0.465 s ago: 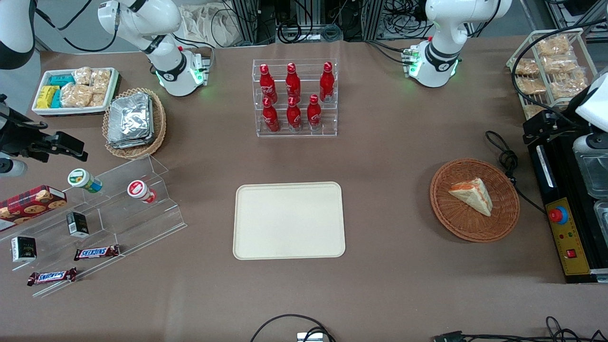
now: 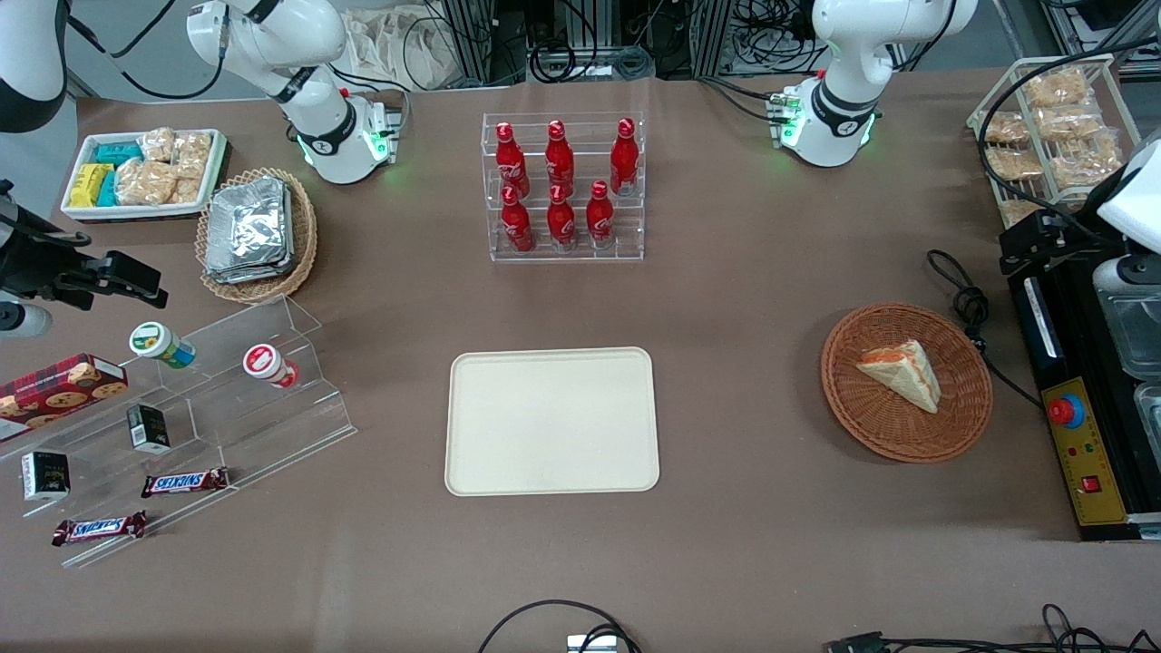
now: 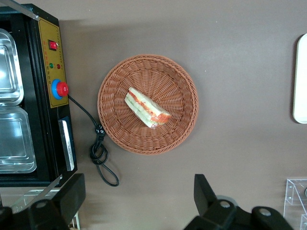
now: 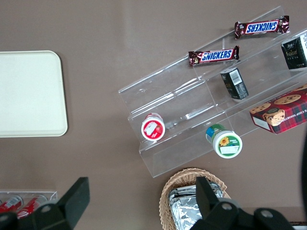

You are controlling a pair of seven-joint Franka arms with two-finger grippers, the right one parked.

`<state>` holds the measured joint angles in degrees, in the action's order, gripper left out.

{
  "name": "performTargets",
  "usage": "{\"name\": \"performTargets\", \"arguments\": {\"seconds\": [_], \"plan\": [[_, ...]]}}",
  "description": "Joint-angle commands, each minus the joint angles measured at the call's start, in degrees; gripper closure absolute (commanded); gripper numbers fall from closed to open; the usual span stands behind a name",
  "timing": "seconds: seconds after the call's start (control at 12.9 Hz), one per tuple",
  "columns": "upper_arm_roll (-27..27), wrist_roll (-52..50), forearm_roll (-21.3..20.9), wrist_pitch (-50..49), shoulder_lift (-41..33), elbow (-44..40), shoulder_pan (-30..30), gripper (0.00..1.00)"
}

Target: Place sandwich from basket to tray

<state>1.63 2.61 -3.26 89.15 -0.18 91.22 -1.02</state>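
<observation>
The sandwich (image 2: 902,370) (image 3: 146,108), a pale bread wedge with orange and green filling, lies in the round reddish-brown basket (image 2: 961,422) (image 3: 180,79) toward the working arm's end of the table. The cream tray (image 2: 551,420) (image 3: 301,81) (image 4: 29,93) sits bare at the table's middle. My left gripper (image 2: 1029,245) (image 3: 139,196) hangs high above the table, beside the basket and farther from the front camera than it. Its fingers (image 3: 207,191) stand wide open with only bare table between them.
A black machine with a red button (image 2: 1066,410) and a coiled cable (image 2: 966,304) lie close beside the basket. A wire rack of snack packets (image 2: 1052,127) stands farther back. A rack of red bottles (image 2: 562,186) stands farther from the camera than the tray.
</observation>
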Motion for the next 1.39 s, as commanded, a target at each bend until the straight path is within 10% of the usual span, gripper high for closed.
{"name": "performTargets", "arguments": {"seconds": [0.0,1.32], "plan": [[-0.31,-1.97,-0.61,-0.04,1.32,0.52,-0.65,0.0],[-0.49,-36.96,0.27,41.36,1.66,36.05,-3.55,0.0]]}}
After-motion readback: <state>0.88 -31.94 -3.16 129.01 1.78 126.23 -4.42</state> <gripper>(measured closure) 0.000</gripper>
